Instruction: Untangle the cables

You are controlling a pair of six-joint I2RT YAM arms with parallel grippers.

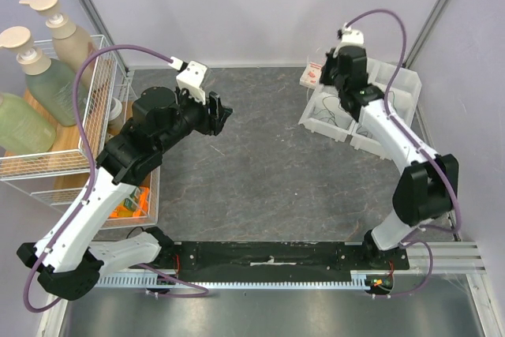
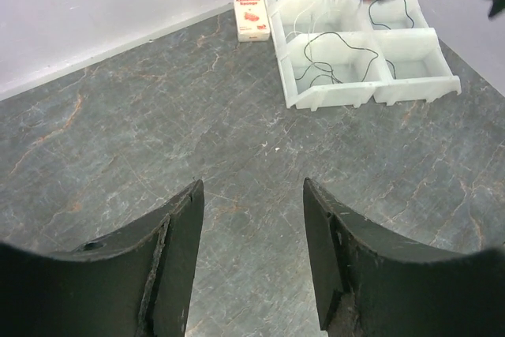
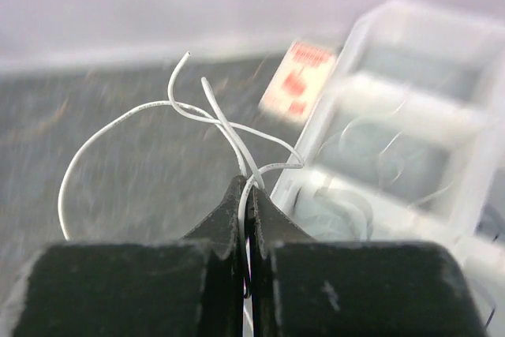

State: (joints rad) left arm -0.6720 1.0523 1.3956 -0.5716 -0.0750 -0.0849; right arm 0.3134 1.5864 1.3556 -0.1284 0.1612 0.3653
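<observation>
My right gripper (image 3: 246, 187) is shut on thin white cables (image 3: 215, 118), which rise from between its fingers and loop out to the left above the dark tabletop. In the top view this gripper (image 1: 325, 78) hangs over the far left corner of the white bins (image 1: 339, 130). More cables, black (image 2: 327, 35) and white, lie curled in the bin compartments (image 2: 371, 92). My left gripper (image 2: 252, 187) is open with only bare tabletop between its fingers. It hovers left of centre (image 1: 221, 116), well apart from the bins.
A small white-and-red box (image 1: 311, 76) lies just left of the bins, near the back wall. A wire basket (image 1: 95, 116) with pump bottles stands on a shelf at the far left. Grey walls close off the back and the sides.
</observation>
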